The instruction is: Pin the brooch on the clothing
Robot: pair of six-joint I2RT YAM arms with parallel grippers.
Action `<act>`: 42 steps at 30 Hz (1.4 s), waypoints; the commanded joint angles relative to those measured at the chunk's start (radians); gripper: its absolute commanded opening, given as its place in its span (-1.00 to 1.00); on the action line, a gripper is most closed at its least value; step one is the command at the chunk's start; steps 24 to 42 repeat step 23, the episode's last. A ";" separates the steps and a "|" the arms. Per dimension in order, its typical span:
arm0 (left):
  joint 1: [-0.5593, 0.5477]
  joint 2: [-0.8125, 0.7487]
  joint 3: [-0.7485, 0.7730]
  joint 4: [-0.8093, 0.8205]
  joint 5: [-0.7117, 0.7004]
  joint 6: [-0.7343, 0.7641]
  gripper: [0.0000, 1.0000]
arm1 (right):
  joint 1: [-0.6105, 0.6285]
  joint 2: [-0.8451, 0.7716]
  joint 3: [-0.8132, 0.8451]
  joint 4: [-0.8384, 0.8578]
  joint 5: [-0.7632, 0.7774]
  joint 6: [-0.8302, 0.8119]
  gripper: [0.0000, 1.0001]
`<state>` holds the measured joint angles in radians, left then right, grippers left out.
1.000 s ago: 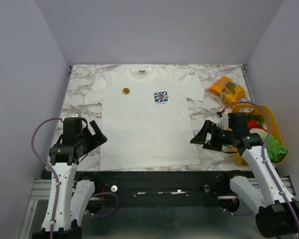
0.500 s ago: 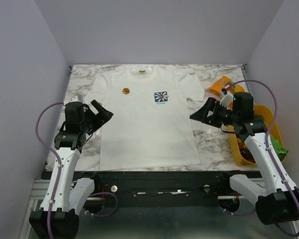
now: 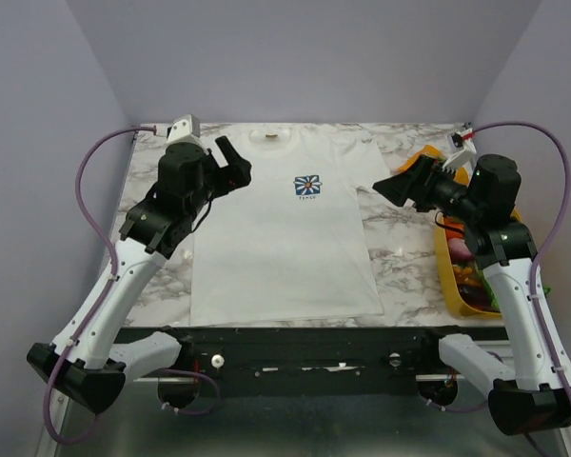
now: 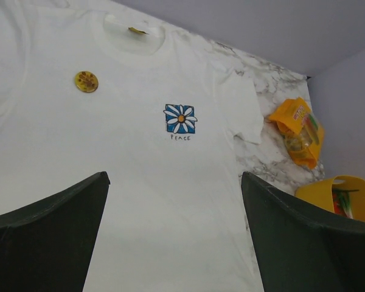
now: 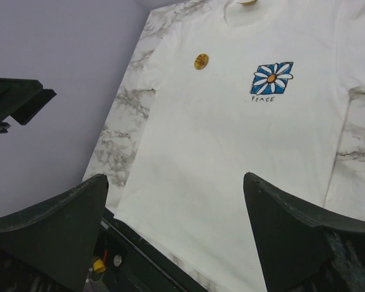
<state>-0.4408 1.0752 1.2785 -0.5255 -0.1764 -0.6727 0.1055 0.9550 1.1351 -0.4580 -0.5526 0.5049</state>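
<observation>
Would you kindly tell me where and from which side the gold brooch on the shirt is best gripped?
Probably by its round rim, across opposite edges, coming straight down from above: the brooch is a small flat disc lying on the T-shirt, so only its thin edge offers purchase. The open left tool looks nearer.

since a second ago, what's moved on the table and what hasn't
Both hands swung from the near edge toward the far side: the left hand now hangs over the shirt near the brooch, the right hand by the opposite sleeve. Both open, empty. Shirt and brooch stayed put.
</observation>
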 commanded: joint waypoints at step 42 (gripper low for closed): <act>-0.075 -0.089 -0.214 0.131 -0.180 0.128 0.97 | 0.006 -0.012 -0.127 -0.022 0.074 -0.078 1.00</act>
